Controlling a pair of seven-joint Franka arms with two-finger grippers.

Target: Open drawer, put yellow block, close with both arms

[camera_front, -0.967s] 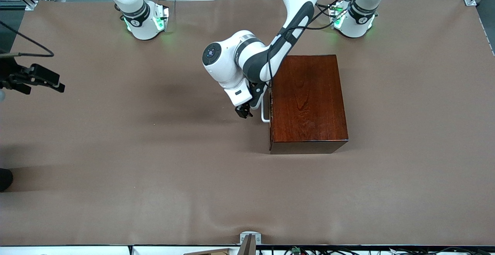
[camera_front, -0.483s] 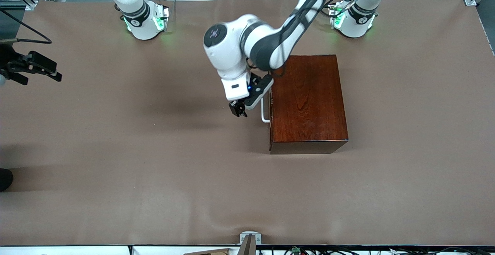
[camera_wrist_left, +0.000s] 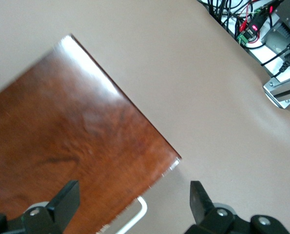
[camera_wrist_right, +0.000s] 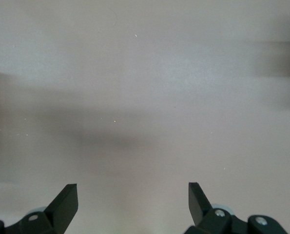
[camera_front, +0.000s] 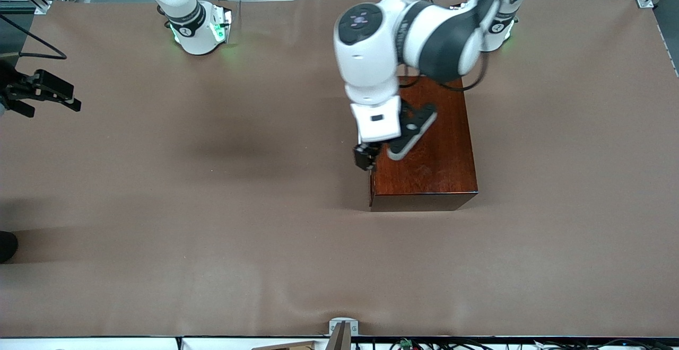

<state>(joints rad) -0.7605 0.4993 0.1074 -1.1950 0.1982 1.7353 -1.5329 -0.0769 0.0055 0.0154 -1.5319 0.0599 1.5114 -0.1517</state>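
drawer shut in its dark box, white handle just showing, so the block is probably inside | yellow block not visible | left hand fingers apart, raised over the box's front edge, likely clear of the closed front | right hand fingers apart, waiting over bare worktop

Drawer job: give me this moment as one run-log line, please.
drawer: shut, handle visible | left gripper: open, over box front edge | right gripper: open, waits at right arm's table end | yellow block: not visible
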